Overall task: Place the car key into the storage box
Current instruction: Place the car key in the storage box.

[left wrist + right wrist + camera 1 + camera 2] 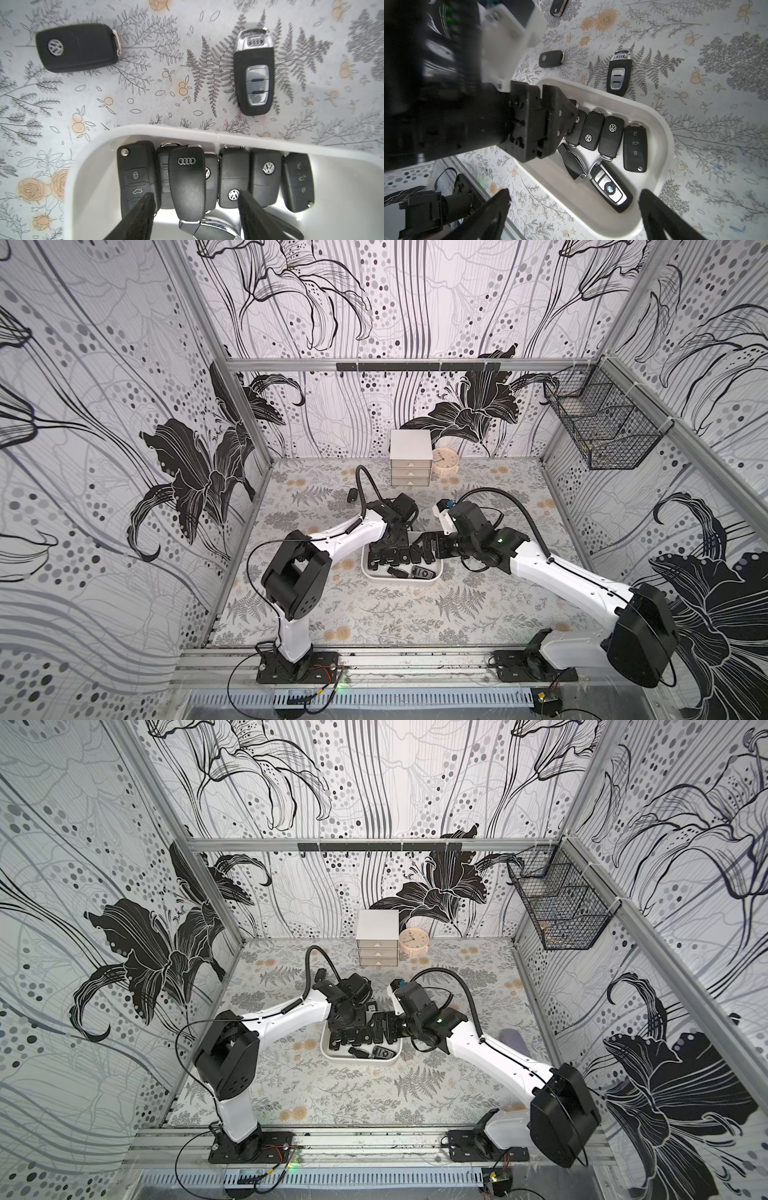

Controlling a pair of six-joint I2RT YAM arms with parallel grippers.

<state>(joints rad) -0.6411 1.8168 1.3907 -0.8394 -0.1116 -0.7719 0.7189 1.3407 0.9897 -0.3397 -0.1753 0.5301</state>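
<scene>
Now the left gripper [195,193] hangs over the white box [187,131], its jaws parted and touching nothing. Between its fingers [143,214] lies the key [187,182], a black flip key with an Audi badge. It has been let go and rests on top of a row of black keys [266,176] lining one long wall of the box. The placing looks all but done. What is left, I judge, is to lift the gripper straight up with the jaws wide, so neither finger catches the key or drags its neighbours out of line. The right gripper [575,191] is spread wide and empty, hovering over one end of the box, close to the left one. It should be kept clear of that lift. Besides the row, roughly six keys abreast, the box holds a BMW fob [610,187] and a chrome-edged black key [573,164] lying loose nearer the opposite wall. Outside, on the flowered table [145,93], lie a VW key [76,47] and an Audi fob [254,72], both near the box but apart from it.
</scene>
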